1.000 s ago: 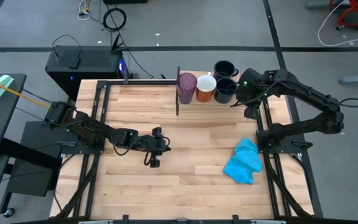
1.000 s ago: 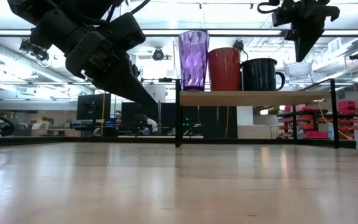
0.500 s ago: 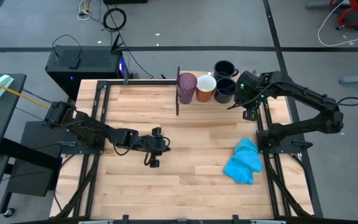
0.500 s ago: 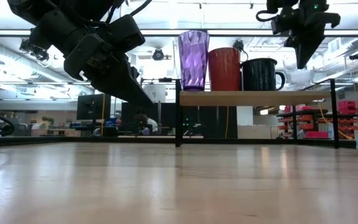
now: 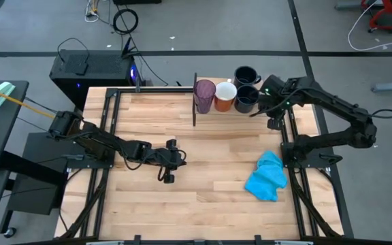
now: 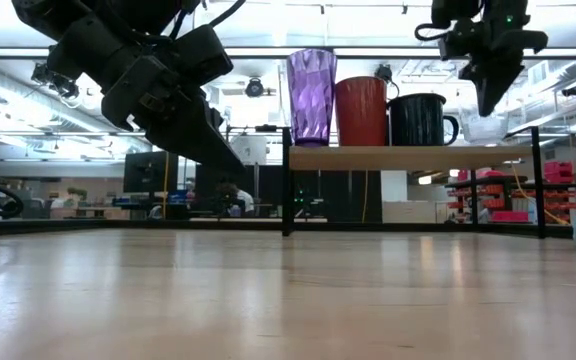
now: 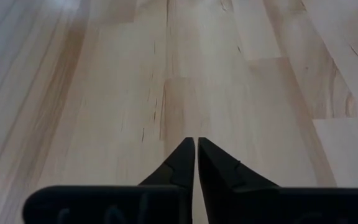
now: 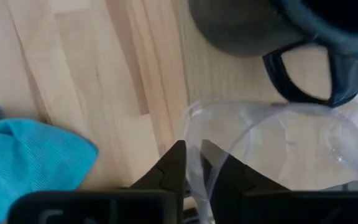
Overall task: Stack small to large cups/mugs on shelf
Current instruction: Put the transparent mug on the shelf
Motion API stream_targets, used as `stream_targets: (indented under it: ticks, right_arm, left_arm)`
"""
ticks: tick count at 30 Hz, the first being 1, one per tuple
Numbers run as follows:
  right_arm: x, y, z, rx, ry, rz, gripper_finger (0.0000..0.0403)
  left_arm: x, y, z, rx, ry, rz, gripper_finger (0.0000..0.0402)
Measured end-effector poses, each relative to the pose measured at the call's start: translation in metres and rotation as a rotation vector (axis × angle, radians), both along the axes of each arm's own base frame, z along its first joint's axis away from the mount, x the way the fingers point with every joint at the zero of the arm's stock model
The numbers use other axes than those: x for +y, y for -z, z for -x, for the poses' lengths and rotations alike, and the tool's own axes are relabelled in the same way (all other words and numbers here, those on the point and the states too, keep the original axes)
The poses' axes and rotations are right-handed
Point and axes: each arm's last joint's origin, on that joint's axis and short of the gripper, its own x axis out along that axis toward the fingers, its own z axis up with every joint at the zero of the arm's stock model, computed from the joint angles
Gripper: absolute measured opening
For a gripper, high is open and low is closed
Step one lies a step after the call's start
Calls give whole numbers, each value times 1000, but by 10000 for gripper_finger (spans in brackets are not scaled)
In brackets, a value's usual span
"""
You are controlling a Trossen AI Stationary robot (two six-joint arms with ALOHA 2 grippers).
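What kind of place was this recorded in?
Probably a robotics lab or workshop: a wooden table with two robot arms, cables on a grey floor, and monitors and ceiling strip lights in the open room behind.

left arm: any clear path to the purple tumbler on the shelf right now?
Probably yes. The left gripper hangs over bare tabletop with fingers shut and empty, and nothing lies between it and the purple tumbler, which stands at the shelf's near end. Reach looks plausible, not certain.
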Motion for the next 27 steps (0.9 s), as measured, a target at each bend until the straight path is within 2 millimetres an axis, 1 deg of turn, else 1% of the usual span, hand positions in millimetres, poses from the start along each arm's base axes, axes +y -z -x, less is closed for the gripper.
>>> stream_targets:
  ticks: [5,12,17,22,27]
  right_arm:
    - [-3,7,3,49,-1,13,89]
    - [-4,7,4,71,5,45,128]
    - [-5,7,4,101,-41,78,159]
    - [-6,6,5,136,-46,133,189]
    - [-7,3,5,142,-36,158,208]
  left_arm:
    - [0,1,1,10,0,-3,31]
    - [0,1,1,16,0,-4,21]
    - [0,1,1,15,1,-5,19]
    - [0,1,1,16,1,-5,24]
    - [0,2,1,22,1,-7,29]
